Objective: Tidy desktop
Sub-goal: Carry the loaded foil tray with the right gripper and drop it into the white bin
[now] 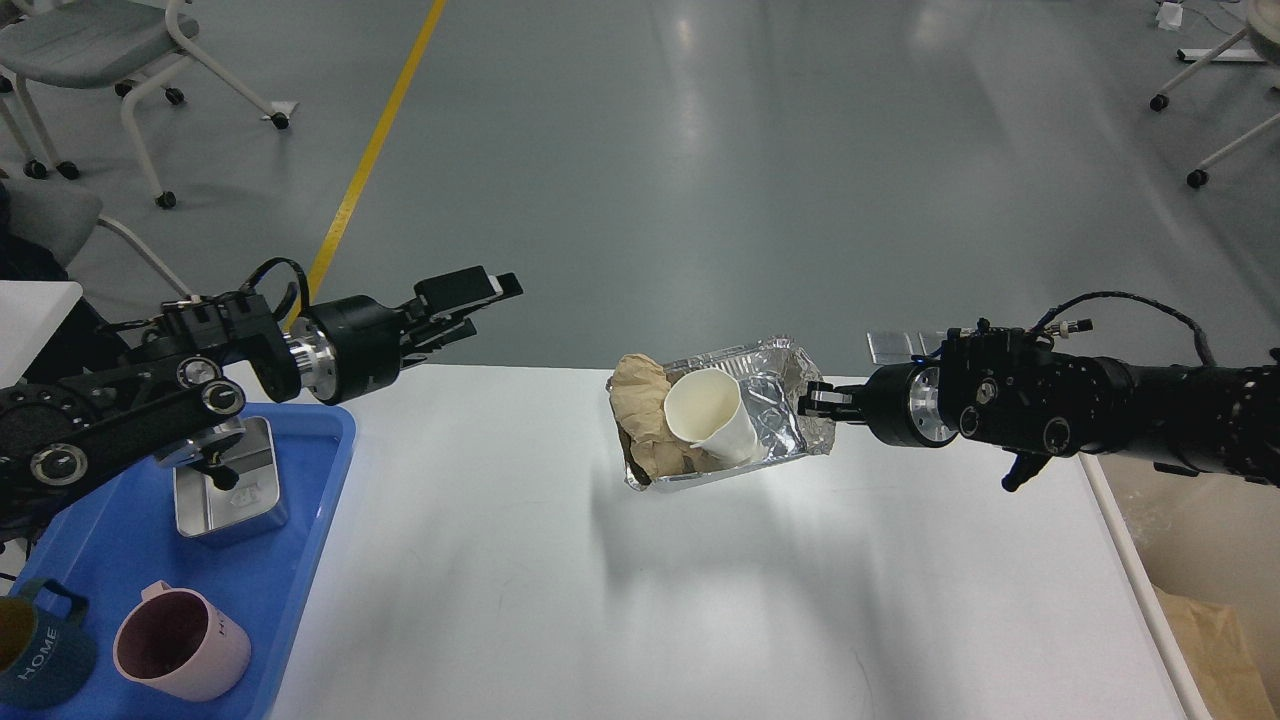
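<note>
The foil tray [775, 405] hangs tilted above the tabletop [620, 580], pinched at its 3 o'clock edge by the right gripper [822, 402] — its jaws are closed on the foil rim. That grip probably lets one arm carry all the rubbish at once: the crumpled brown paper [650, 430] sits inside at the 9 o'clock end and the white paper cup [708, 418] leans over beside it, touching it. The tray casts a shadow on the tabletop below, so it looks lifted clear.

The right arm reaches in level from 3 o'clock, wrist in line with the tray. The left gripper [485, 295] points toward 2 o'clock, well apart from the tray, its jaws parted and holding nothing.

At 8 o'clock a blue tray [310, 560] holds a metal box [232, 495], a pink mug [178, 642] and a dark mug [40, 650] — likely the keepers.
</note>
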Motion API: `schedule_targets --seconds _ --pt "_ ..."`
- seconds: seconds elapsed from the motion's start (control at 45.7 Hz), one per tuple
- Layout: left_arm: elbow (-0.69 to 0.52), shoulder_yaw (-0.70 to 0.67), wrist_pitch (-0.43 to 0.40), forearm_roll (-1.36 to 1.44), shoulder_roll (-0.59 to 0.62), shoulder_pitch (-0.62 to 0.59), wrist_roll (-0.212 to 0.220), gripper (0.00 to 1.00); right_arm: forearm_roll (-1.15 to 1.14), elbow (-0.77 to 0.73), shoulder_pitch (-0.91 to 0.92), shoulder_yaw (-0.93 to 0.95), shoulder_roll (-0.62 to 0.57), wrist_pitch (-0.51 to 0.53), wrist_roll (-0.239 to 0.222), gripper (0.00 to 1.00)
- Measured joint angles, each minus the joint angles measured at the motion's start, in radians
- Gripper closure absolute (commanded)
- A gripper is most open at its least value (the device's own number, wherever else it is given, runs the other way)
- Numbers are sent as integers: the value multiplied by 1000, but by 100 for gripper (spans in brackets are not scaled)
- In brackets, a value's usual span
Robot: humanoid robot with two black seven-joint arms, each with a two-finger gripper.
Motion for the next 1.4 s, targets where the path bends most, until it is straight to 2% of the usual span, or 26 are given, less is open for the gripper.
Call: schedule_targets --seconds 0.306,0.459,0.612,0.809,0.831,0.984,1.203,1.399 --pt "2 -339 -1 -31 98 287 -3 7 21 1 -74 52 -112 -1 7 100" --pt "3 -502 -11 -33 94 420 -3 7 21 23 -118 108 -214 -4 10 100" --pt "10 -618 -12 -58 68 508 -3 7 22 100 -178 191 -367 -17 14 100" --pt "19 -714 -8 -141 35 577 -3 7 26 180 -271 310 -576 -33 15 100" --pt "24 -724 -7 -154 16 586 -3 7 38 185 -300 334 -626 -33 15 100" --pt "43 -739 -3 -164 -51 617 -5 7 98 185 -368 365 -749 -35 34 100" --pt "56 -826 -2 -171 -132 660 -15 7 241 158 -450 369 -839 -39 40 100" --pt "73 -983 -3 -289 -200 710 -29 6 329 119 -525 369 -843 -59 40 100"
